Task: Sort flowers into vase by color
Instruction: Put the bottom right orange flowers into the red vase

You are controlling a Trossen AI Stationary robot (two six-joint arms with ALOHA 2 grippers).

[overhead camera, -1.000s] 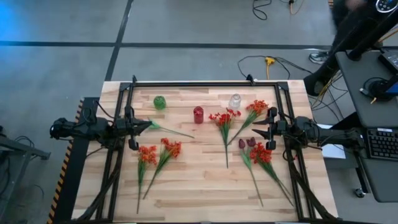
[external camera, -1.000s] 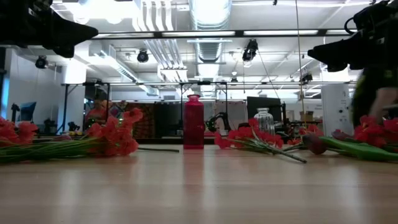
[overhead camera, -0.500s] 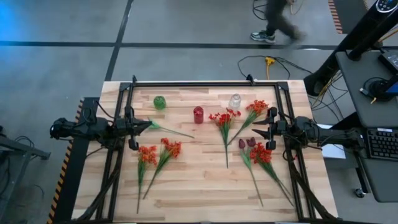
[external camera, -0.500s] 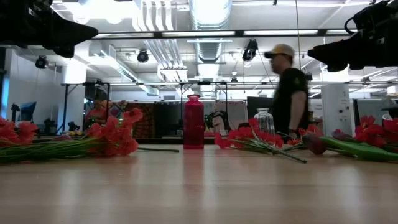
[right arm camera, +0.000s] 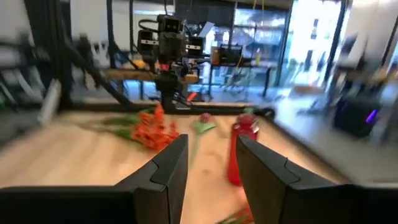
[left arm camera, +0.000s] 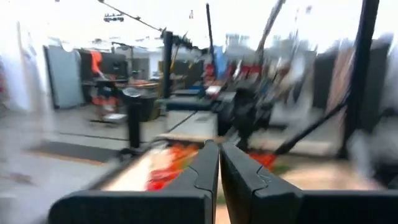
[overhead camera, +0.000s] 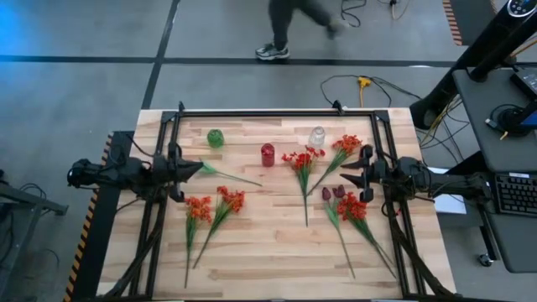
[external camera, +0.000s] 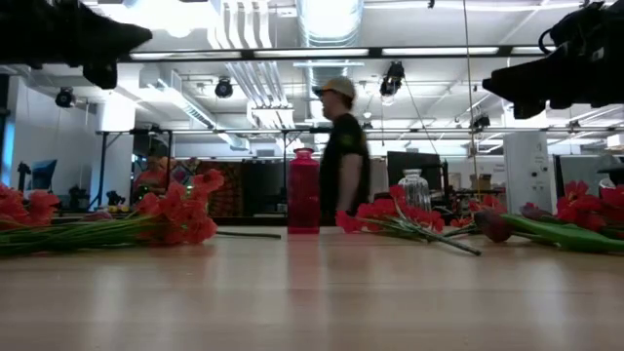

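Observation:
Several artificial flowers lie flat on the wooden table. Two orange-red stems [overhead camera: 214,205] lie left of centre. A red one [overhead camera: 303,159] and an orange one [overhead camera: 345,145] lie right of centre. Dark maroon blooms [overhead camera: 332,193] and a red stem [overhead camera: 353,206] lie below my right gripper. A green stem [overhead camera: 232,176] with a dark red bloom lies just past my left gripper. A green vase [overhead camera: 216,138], a red vase [overhead camera: 268,154] and a clear vase [overhead camera: 317,136] stand upright. My left gripper [overhead camera: 200,169] is shut and raised above the table at its left side. My right gripper [overhead camera: 344,178] is open and raised at the right side.
A black frame [overhead camera: 277,112] runs around the table's far and side edges. The near middle of the tabletop [overhead camera: 268,243] is bare wood. A person [external camera: 343,146] walks across the floor beyond the far edge. A desk with a keyboard [overhead camera: 512,193] stands to the right.
My left gripper has risen slightly in the low view, and its wrist view is blurred. The person behind the table has walked from the right toward the left. The flowers and vases have stayed where they were.

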